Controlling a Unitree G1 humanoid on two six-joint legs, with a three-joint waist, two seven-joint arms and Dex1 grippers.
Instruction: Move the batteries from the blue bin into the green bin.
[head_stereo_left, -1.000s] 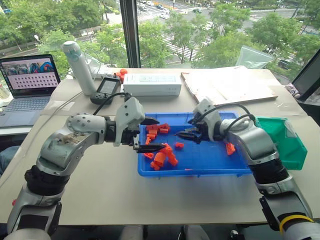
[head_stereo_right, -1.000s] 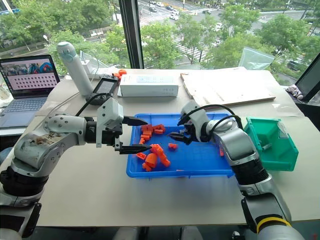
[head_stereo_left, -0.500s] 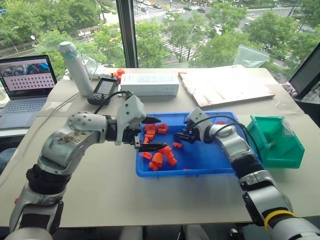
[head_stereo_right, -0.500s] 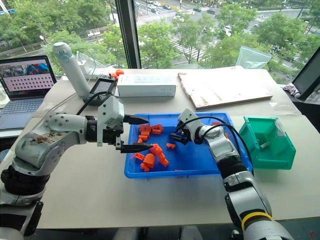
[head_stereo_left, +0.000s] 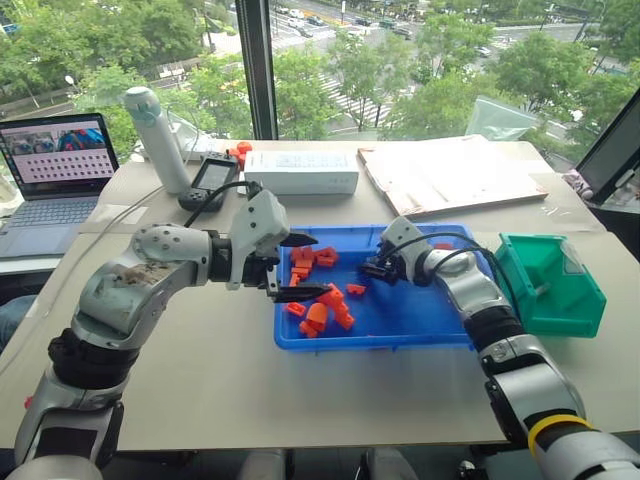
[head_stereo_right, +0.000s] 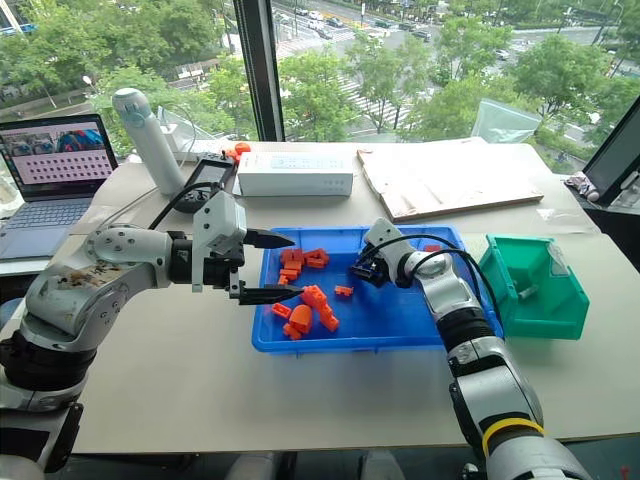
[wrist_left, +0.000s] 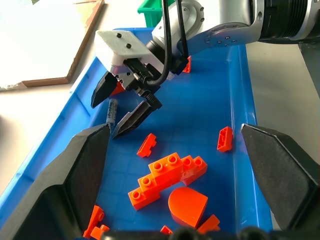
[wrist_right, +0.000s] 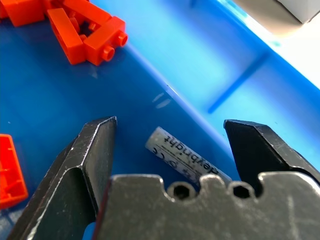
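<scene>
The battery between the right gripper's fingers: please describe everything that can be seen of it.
The battery is a slim silver-grey cylinder, metallic-looking, with dark print along its side. It lies flat on the floor of the blue bin, close to one wall, apart from the orange bricks. The right gripper stands open around it, one black finger on each side; neither finger visibly touches it. Part of it is hidden behind the gripper's body.

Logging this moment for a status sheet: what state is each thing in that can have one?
Left gripper: open, empty, over the blue bin's left part.
Right gripper: open, fingers straddling a battery, not closed on it.
Battery: lying flat on the bin floor by the wall.
Blue bin: holds scattered orange bricks and the battery.
Green bin: upright, one battery inside.
Laptop: open, screen lit.
</scene>
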